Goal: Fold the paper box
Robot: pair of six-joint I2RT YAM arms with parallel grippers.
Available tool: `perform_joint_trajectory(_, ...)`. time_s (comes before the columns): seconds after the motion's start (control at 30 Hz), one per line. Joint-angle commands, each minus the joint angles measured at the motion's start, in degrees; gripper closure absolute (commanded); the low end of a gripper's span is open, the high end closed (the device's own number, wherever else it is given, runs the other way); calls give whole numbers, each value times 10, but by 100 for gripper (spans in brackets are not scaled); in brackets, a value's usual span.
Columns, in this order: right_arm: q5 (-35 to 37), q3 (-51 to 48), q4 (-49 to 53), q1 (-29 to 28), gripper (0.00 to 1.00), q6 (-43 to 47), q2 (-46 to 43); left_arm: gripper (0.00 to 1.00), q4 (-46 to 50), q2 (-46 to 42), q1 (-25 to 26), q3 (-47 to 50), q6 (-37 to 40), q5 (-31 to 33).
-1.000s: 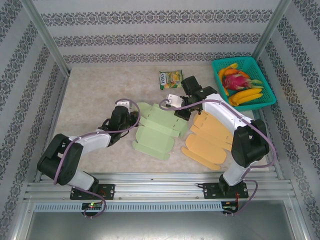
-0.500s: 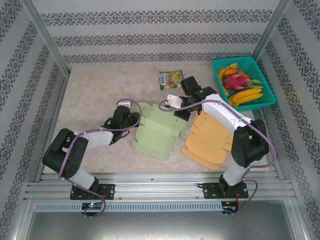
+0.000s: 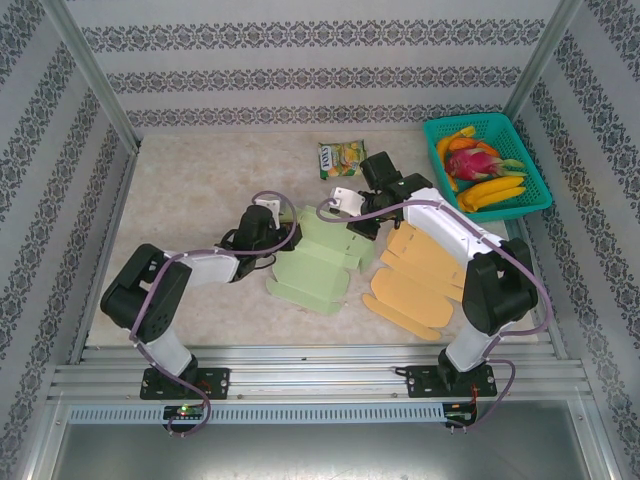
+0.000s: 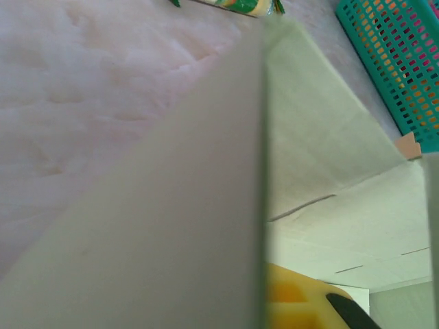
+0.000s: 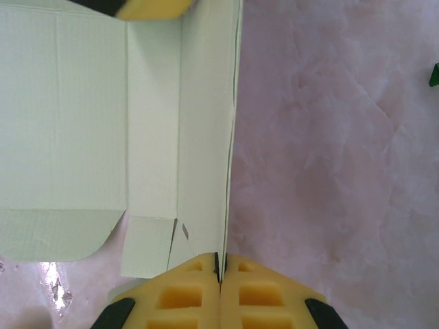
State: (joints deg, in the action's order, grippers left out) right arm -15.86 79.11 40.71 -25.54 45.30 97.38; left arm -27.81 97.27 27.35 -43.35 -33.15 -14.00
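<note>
We noted grey floral-striped walls [image 3: 300, 60] round three sides of a pale mottled table [image 3: 190, 190]; metal posts [image 3: 92, 75] at far corners.

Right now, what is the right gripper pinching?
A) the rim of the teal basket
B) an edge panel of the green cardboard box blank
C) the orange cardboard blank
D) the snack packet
B: in the right wrist view the right gripper is shut on the upturned edge panel of the green cardboard box blank.
</note>
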Motion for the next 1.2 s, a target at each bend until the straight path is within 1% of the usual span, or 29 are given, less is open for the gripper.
perform_joint_trajectory(0.0,-5,-7,-5,-8,100,-5,12,82,-37,22,3,-8,-27,-25)
perform_joint_trajectory(0.2,-4,-8,-7,-7,100,-6,14,83,-47,31,3,-5,-36,-31)
perform_joint_trajectory(0.37,6,-12,-14,-6,100,-8,13,83,-33,1,4,7,-25,-23)
perform_joint_trajectory(0.53,41,-27,-42,-8,100,-19,-5,82,1,-60,4,27,2,-2)
perform_joint_trajectory(0.7,72,-50,-76,-12,100,-12,-32,79,32,-133,3,56,30,39)
perform_joint_trajectory(0.97,134,-106,-148,-29,100,27,-72,75,59,-279,3,130,71,132)
perform_joint_trajectory(1.03,155,-125,-172,-41,100,44,-86,73,65,-312,4,145,84,151)
perform_joint_trajectory(1.17,171,-148,-201,-57,100,75,-113,72,98,-354,2,161,96,173)
